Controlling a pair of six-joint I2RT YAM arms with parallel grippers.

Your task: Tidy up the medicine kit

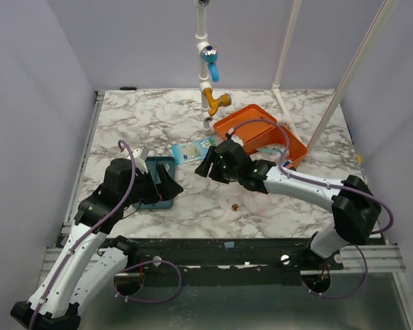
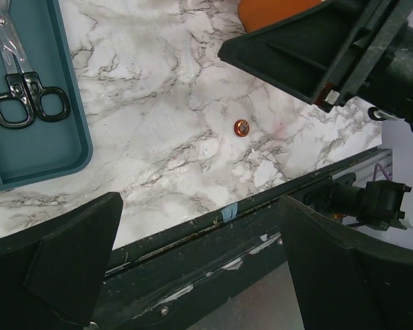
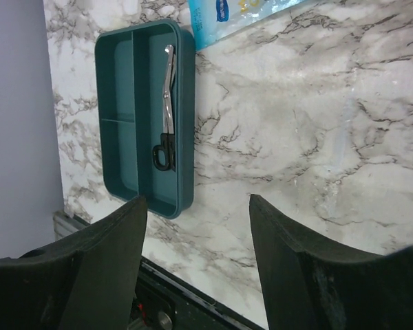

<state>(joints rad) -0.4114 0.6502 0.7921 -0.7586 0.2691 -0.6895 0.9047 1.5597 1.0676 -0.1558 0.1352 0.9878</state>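
Fingers apart; scissors in tray (teal)

A marble table fills the view from above. At 8 o'clock from its middle lies a teal tray with one long slot and two short ones. A pair of scissors lies flat in the long slot. Its blades are silver and its handles are black. A flat blue and white packet lies at 2 o'clock from the tray, just beside its corner. A tiny round copper thing sits alone at 6 o'clock from the table's middle. At 12 o'clock a white pipe stands up, with a blue part and a yellow part on it.
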